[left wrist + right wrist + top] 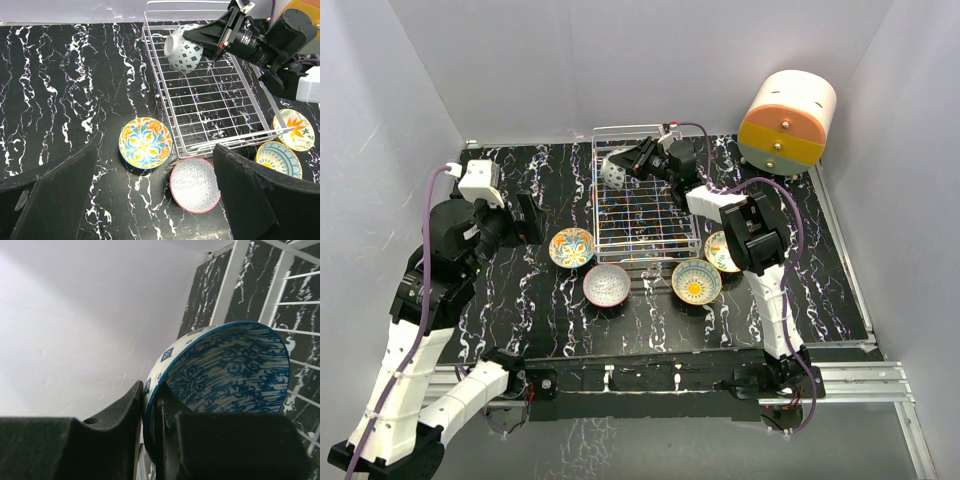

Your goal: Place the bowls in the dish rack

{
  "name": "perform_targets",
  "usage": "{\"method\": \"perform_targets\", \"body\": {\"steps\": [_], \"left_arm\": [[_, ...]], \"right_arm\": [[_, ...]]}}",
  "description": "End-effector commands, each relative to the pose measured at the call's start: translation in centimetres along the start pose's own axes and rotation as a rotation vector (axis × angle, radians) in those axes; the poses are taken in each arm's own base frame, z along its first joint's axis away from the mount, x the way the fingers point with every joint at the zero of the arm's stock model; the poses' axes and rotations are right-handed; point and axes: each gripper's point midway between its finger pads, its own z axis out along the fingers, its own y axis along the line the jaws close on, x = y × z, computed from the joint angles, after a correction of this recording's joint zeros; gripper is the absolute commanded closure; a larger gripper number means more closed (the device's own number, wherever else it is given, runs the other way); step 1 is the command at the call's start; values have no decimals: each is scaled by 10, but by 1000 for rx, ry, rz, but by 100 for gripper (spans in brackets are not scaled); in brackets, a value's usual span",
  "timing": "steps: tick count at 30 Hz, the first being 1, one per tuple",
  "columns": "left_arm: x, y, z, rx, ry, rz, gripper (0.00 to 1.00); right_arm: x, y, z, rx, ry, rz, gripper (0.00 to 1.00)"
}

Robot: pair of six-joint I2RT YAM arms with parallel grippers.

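My right gripper (628, 163) is shut on the rim of a blue-patterned bowl (613, 173), held tipped on its side over the far left part of the silver wire dish rack (670, 238). In the right wrist view the bowl (230, 370) shows its blue inside, its rim pinched between my fingers (125, 415). The left wrist view shows that bowl (182, 50) over the rack (210, 107). Four bowls lie on the table: orange-floral (571, 247), red-rimmed (606, 285), yellow-teal (696, 281) and one (719, 250) partly behind my right arm. My left gripper (525, 218) is open and empty, left of the rack.
An orange-and-cream cylindrical cabinet (786, 124) stands at the far right corner. The black marble mat (520, 310) covers the table inside white walls. The right arm's cable (790, 215) loops over the mat right of the rack.
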Motion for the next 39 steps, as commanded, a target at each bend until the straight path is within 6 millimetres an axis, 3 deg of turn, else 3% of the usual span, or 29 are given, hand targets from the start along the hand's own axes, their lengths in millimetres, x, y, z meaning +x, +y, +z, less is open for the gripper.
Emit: {"method": "perform_targets", "body": {"steps": [1, 10, 21, 27, 30, 33, 35, 37, 39], "left_arm": [[-7, 0, -5, 1, -20, 7, 3], [-8, 2, -10, -10, -23, 6, 3], [-4, 2, -10, -10, -14, 3, 3], [-3, 3, -9, -11, -12, 0, 3], [-3, 2, -7, -12, -8, 1, 3], [-2, 2, -6, -12, -8, -2, 3], [-1, 2, -5, -13, -5, -4, 3], [-1, 2, -5, -14, -3, -6, 3], [-1, 2, -5, -14, -2, -5, 3]], "right_arm": [[-16, 31, 9, -31, -50, -75, 92], [0, 16, 17, 9, -48, -33, 91], [7, -10, -10, 103, -69, 0, 87], [9, -24, -31, 157, -89, 16, 80], [9, -30, -39, 170, -96, 21, 69], [9, -36, -45, 181, -97, 37, 65], [7, -38, -49, 175, -106, 55, 68], [7, -40, -51, 160, -104, 73, 86], [7, -36, -51, 120, -96, 90, 92]]}}
